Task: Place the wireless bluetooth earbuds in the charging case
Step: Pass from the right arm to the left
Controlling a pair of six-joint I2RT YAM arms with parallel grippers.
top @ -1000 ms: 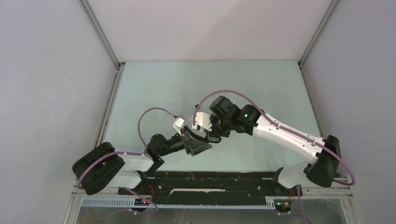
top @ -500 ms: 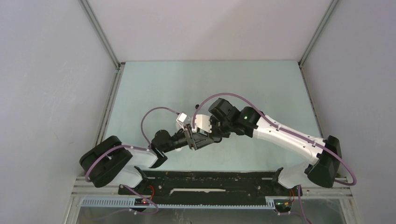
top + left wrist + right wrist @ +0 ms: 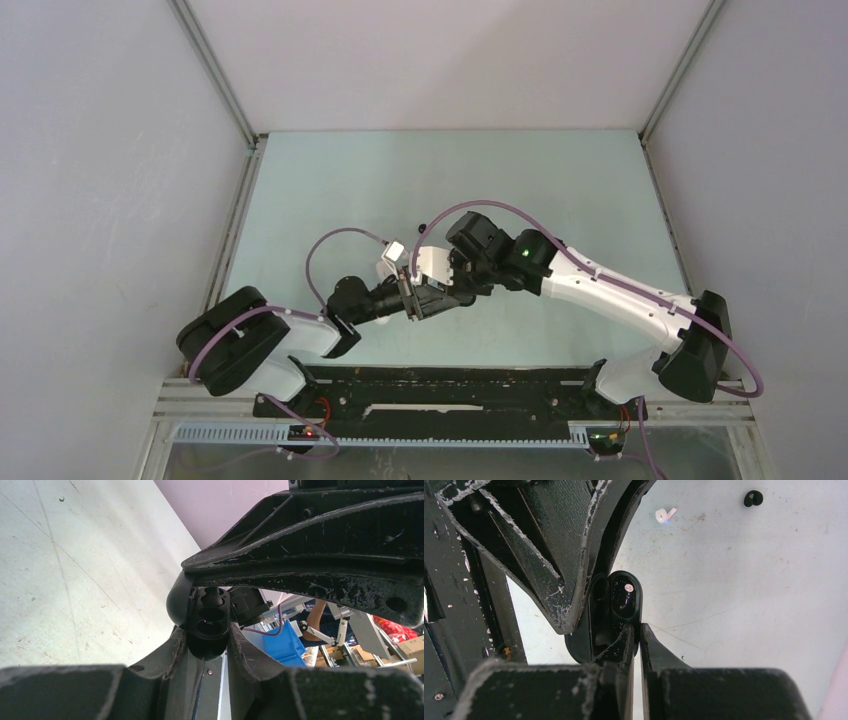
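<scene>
- The left gripper (image 3: 207, 641) is closed narrow on the black case (image 3: 207, 625). One finger presses each long side of its lower half.
- The case is open, and its lid (image 3: 175, 600) is swung out to the left in the left wrist view.
- The long axis of the case runs in line with the left fingers. Its open face is turned toward that wrist camera.
- Two round wells (image 3: 206, 625) sit one above the other along that axis. The upper well looks darker and fuller, but I cannot tell whether a bud is seated in it.
- The right gripper (image 3: 636, 630) comes at the case from the opposite end, with its jaws almost together and only a thin slit between them.
- Its tips touch the rim of the case, but I cannot tell whether they pinch it.
- From above, both grippers meet near the middle of the desk (image 3: 350, 180), and the case is hidden between them.
- The white bud (image 3: 664, 514) lies loose on the desk beyond the case and well apart from it. Its stem points up and right in the right wrist view, with the rounded head at lower left.
- The black bud (image 3: 752, 498) lies further right on the desk, apart from the white one. It looks like a small curled shape, and its direction is too small to read.
</scene>
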